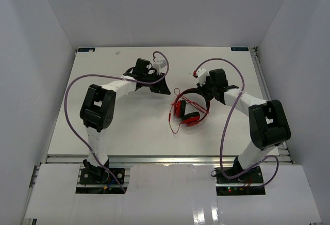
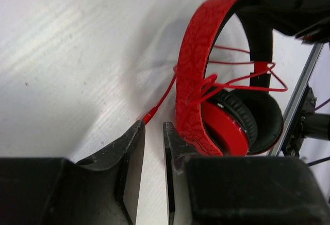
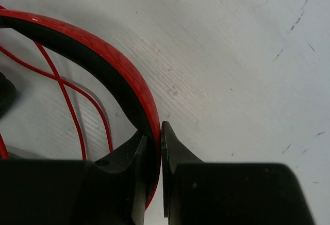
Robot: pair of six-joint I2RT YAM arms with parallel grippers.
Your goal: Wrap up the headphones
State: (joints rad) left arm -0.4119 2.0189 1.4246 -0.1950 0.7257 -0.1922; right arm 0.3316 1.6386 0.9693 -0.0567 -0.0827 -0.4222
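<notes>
A white table (image 1: pixel 129 127) with a matt, faintly scuffed and streaked top fills the floor of a plain enclosure. It is shut in by a pale grey left wall (image 1: pixel 31 54), far wall (image 1: pixel 165 8) and right wall (image 1: pixel 304 54). A metal rail (image 1: pixel 165 159) runs along its near edge, and nearer still lies a glossy white panel (image 1: pixel 170 194) that catches soft, even light.
</notes>
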